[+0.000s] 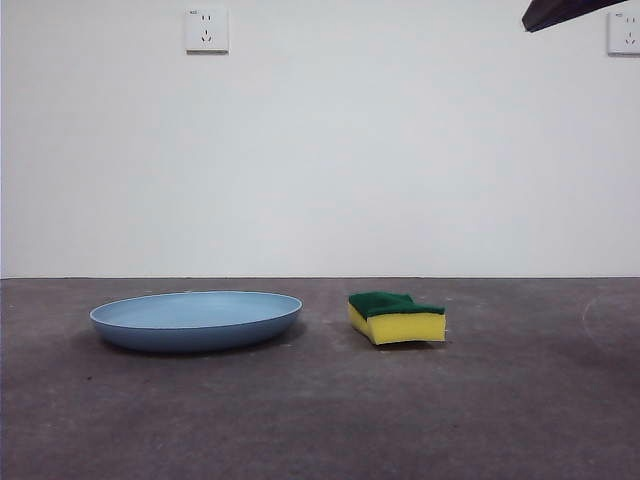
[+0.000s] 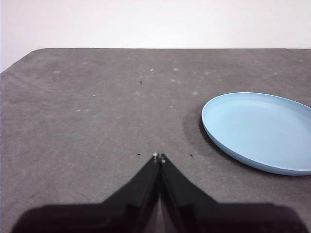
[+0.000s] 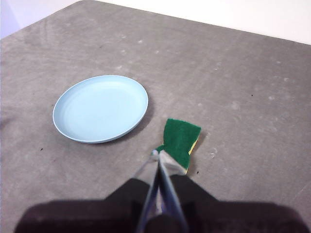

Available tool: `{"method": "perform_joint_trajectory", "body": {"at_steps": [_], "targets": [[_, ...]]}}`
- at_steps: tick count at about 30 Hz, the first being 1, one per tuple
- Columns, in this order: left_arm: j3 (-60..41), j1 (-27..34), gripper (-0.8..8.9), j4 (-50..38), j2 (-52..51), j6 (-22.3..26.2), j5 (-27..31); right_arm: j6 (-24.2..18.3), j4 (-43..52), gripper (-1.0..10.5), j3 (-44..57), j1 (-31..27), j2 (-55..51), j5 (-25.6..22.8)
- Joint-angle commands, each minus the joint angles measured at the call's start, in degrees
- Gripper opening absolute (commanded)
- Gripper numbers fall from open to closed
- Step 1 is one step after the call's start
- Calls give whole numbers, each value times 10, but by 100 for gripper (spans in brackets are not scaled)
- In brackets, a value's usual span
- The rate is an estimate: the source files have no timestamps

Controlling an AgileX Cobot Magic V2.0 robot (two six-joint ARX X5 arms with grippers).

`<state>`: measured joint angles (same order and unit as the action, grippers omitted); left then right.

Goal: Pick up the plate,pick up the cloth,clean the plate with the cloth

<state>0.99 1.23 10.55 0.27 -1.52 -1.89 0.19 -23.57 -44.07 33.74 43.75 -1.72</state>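
The light-blue plate [image 1: 196,318] lies flat on the grey table, left of centre in the front view. It also shows in the left wrist view [image 2: 260,131] and the right wrist view [image 3: 101,108]. The cloth, a yellow sponge with a dark green top [image 1: 396,317], lies just right of the plate, apart from it, and shows in the right wrist view [image 3: 181,141]. My left gripper [image 2: 159,157] is shut and empty, above bare table beside the plate. My right gripper [image 3: 158,155] is shut and empty, high above the table with its tips to the right of the sponge.
The table surface [image 1: 320,420] is dark grey and speckled. A white wall stands behind it with a socket at the upper left [image 1: 206,30] and another at the upper right [image 1: 624,32]. A dark arm tip [image 1: 560,12] shows at the top right corner.
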Motion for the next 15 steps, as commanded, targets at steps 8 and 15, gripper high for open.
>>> {"method": "perform_joint_trajectory", "body": {"at_steps": [8, 15], "targets": [[-8, 2, -3, -1, -2, -2, 2, 3, 3, 2, 1, 0, 0, -2], [-8, 2, -3, -1, -2, -2, 2, -4, 0, 2, 1, 0, -1, -2]]}}
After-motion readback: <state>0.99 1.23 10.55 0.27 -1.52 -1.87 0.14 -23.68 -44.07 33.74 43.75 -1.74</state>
